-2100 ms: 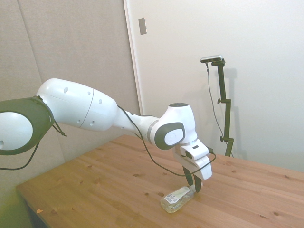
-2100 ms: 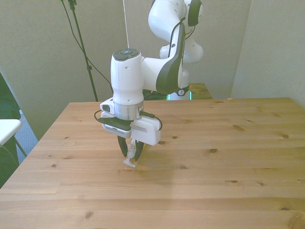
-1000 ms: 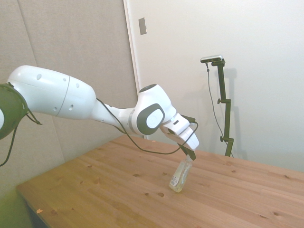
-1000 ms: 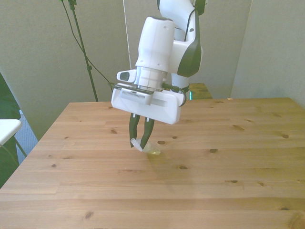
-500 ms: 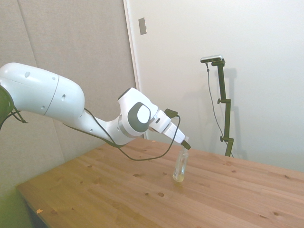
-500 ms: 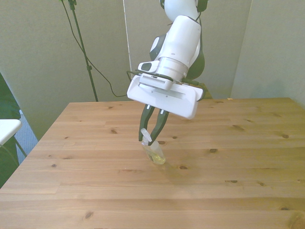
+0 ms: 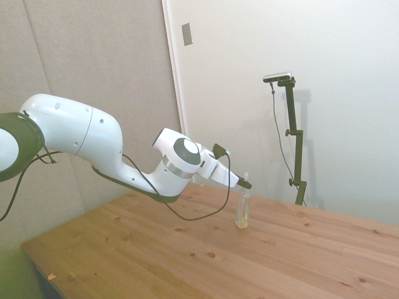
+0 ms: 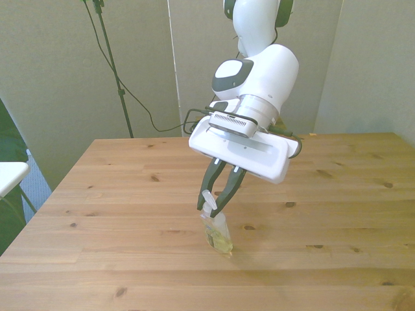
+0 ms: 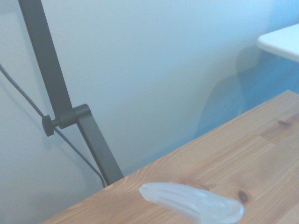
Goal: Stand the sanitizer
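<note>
The sanitizer [image 7: 242,212] is a small clear bottle with pale yellowish liquid in its lower part. It stands nearly upright with its base on the wooden table [image 7: 156,249]. In the front view the sanitizer [image 8: 217,234] leans slightly. My gripper [image 8: 211,206] reaches down at a slant and is shut on the bottle's white pump top. The side view shows the gripper [image 7: 246,185] at the bottle's top, coming in from the left. In the wrist view a blurred pale nozzle [image 9: 191,203] lies close over the wood.
The table [image 8: 337,214] stretches wide on all sides of the bottle. A white surface [image 8: 9,175] stands beyond the table at the front view's left edge. The arm's black cable [image 7: 199,215] hangs in a loop under the wrist.
The bottle lay flat 2.1 s ago. The gripper has since tilted it up by its top and carried it toward the front view's right and nearer that camera, base now down.
</note>
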